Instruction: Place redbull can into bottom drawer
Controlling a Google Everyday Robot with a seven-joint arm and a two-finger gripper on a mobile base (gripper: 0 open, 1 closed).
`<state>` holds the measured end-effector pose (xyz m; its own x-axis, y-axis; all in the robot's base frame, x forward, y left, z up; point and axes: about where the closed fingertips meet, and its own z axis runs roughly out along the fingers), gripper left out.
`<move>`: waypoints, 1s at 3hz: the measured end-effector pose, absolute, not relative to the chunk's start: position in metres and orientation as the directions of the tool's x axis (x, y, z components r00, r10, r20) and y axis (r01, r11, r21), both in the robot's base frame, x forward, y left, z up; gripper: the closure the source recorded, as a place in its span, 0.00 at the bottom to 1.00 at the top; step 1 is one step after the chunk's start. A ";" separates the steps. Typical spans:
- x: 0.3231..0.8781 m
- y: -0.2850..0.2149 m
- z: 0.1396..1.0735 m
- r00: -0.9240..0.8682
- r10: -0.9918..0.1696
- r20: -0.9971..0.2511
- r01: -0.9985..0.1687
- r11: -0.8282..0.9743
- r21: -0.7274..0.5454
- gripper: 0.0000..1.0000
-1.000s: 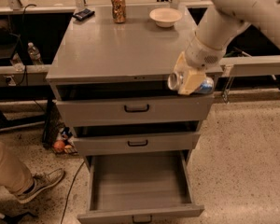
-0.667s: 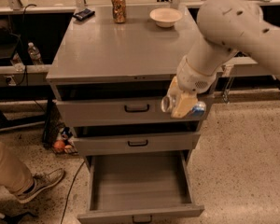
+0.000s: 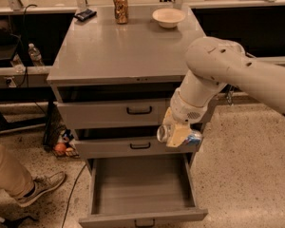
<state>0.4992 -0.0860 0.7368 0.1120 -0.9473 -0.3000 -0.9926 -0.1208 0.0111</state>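
In the single camera view, we see the gripper at the end of the white arm, in front of the right end of the grey metal cabinet, level with the middle drawer. Its pale fingers are closed around the slim silver-and-blue metal redbull can. The can lies on its side, shiny round end to the left and blue body poking out to the right.

The can hangs above the far-right corner of the bottom drawer, a wide, plain grey tray that is pulled out and open below. The top drawer is pulled out a little.

On the far side of the cabinet top stand a brown-gold patterned can, a pale round bowl and a flat dark device. A person's tan trouser leg and grey shoe sit at the near left.

We judge the can to be light and rigid. Its wall is thin, though, so a hard squeeze could dent it. The smooth metal is slippery, and the curved side will roll once set down flat. The mid-body hold across the cylinder looks right to us, since it keeps both ends free.
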 end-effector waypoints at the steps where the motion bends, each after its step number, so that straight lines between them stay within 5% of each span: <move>1: 0.499 -0.086 0.737 0.112 -0.947 -0.300 -0.993 -0.121 0.011 1.00; 3: 0.488 -0.080 0.645 0.023 -0.914 -0.405 -0.991 -0.074 0.110 1.00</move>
